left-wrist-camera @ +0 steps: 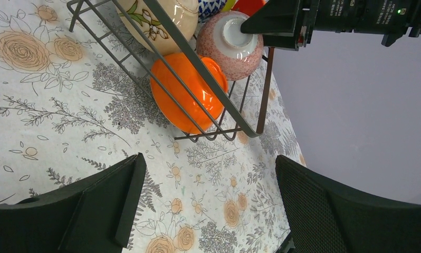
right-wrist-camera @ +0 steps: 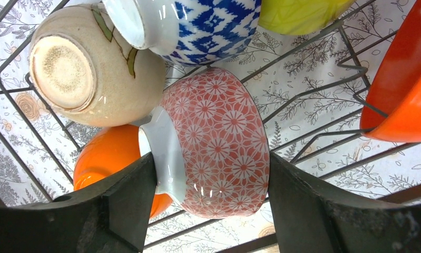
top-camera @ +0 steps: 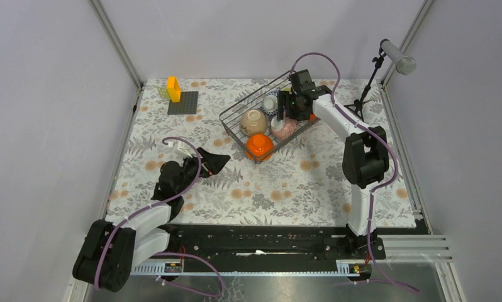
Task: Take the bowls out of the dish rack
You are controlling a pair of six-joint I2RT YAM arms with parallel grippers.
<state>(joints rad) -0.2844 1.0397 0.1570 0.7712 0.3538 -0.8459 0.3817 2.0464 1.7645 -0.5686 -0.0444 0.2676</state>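
Note:
The dish rack (top-camera: 236, 107) stands at the back centre of the table. In it lie a beige bowl (top-camera: 253, 121), an orange bowl (top-camera: 260, 145), a blue-white bowl (top-camera: 270, 102) and a pink-red bowl (top-camera: 286, 128). In the right wrist view my right gripper (right-wrist-camera: 211, 195) is shut on the pink-red bowl (right-wrist-camera: 219, 142), one finger on its white foot, the other on its rim. Around it are the beige bowl (right-wrist-camera: 87, 74), blue-white bowl (right-wrist-camera: 198, 23), yellow-green bowl (right-wrist-camera: 298, 13) and two orange bowls (right-wrist-camera: 105, 155) (right-wrist-camera: 403, 89). My left gripper (top-camera: 214, 162) is open and empty, low over the table, left of the rack.
An orange block (top-camera: 173, 88) stands on a flat dark plate (top-camera: 183, 102) at the back left. A black stand with a grey cylinder (top-camera: 368, 82) is at the back right. Grey walls and metal frame posts enclose the flowered table cloth (top-camera: 286, 182).

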